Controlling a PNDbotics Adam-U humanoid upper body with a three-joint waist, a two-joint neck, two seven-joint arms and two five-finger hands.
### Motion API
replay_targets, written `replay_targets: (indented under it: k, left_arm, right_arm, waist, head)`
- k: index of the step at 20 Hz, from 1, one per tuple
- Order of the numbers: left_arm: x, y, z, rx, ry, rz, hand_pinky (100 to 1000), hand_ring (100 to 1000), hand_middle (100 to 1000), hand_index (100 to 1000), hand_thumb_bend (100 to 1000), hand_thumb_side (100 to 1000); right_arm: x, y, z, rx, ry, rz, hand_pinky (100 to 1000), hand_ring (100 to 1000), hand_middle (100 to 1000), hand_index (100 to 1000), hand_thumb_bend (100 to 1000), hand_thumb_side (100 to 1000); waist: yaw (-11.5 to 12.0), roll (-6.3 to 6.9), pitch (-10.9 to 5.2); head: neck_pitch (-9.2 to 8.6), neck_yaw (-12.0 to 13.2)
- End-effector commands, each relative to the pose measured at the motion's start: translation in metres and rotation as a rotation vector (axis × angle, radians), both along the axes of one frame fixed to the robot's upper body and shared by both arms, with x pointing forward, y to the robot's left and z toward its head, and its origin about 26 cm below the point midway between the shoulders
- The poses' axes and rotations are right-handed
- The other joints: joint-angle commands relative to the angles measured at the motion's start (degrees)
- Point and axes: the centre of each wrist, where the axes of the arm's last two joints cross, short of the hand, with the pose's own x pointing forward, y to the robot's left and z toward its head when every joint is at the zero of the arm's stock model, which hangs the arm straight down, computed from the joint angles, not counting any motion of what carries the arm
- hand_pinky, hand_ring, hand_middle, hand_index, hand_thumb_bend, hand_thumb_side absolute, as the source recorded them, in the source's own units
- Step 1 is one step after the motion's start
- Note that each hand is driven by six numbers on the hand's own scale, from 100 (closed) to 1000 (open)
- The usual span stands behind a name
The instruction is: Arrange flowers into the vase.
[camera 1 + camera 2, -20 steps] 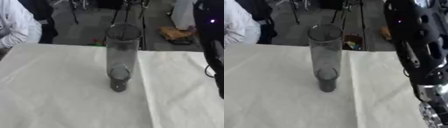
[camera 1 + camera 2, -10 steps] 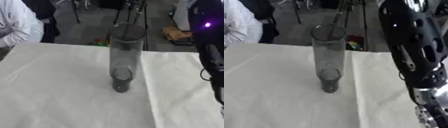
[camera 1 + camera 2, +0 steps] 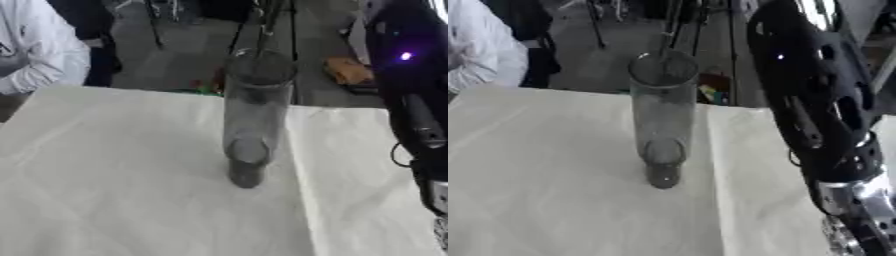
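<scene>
A tall clear glass vase [image 3: 254, 115] stands upright near the middle of the white cloth-covered table [image 3: 105, 170], and I see thin dark stems reaching into its mouth from above. Flower stems show in both views. My right arm [image 3: 815, 110], black with a silver joint [image 3: 855, 205] lower down, fills the right side and runs out of the bottom right corner beside the vase, apart from it. Neither of my hands shows.
A person in a white sleeve [image 3: 35, 55] stands at the table's far left corner, off the cloth. Beyond the table's far edge are dark stand legs [image 3: 262, 20] and an orange thing [image 3: 347, 70] on the floor. A crease in the cloth [image 3: 302, 190] runs just right of the vase.
The whole picture has drifted a little, so the camera moved. My right arm now looms larger and reaches further left in the right eye view. The vase stands as before.
</scene>
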Motion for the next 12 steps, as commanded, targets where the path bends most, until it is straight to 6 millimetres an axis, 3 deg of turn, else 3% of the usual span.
replay_targets:
  k: [1,12]
  left_arm:
    - [-0.003,0.0,0.006,0.002,-0.031,-0.01,491,763,732,808,209,964]
    - [-0.003,0.0,0.007,-0.005,-0.031,-0.009,489,764,733,809,208,965]
  right_arm:
    - [-0.006,0.002,0.006,-0.015,-0.026,0.005,100,151,100,125,100,116]
    - [0.004,0.003,-0.005,-0.058,0.034,-0.03,100,155,100,125,100,113]
  waist:
    - [-0.03,0.37,-1.03]
    - [-0.47,0.37,-0.43]
  head:
    - [-0.75,0.21]
    - [-0.63,0.93]
